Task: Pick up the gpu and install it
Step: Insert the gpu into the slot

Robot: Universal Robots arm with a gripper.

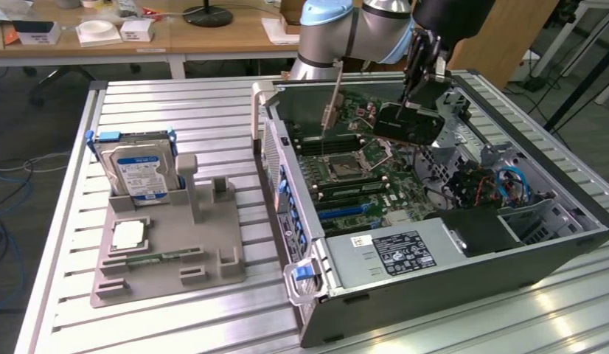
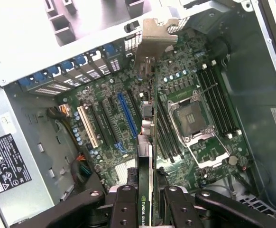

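The end effector (image 2: 147,209) is pinching the gpu (image 2: 147,123) by one end, its two dark fingers (image 2: 124,209) pressed against the card's opposite faces. The card hangs inside the open computer case (image 1: 540,251), above the motherboard (image 2: 109,123) and apparently not seated. In the exterior view the end effector (image 1: 415,102) holds the gpu (image 1: 408,125) high near the far end of the case, which lies on the slatted counter (image 1: 186,103). From the wrist the card is seen edge-on. Its long axis runs away from the fingers toward the silver end bracket (image 2: 154,35), which points at the case's rear slot openings. The blue expansion slot (image 2: 127,114) runs roughly parallel to that axis, just beside the card's line, on the side toward the power supply (image 2: 7,164); the CPU socket (image 2: 190,116) lies on the other side. The card's contact edge faces away from the camera and is hidden, as is the board directly beneath it. I cannot tell which slot it is over, nor how far above the board it hangs.
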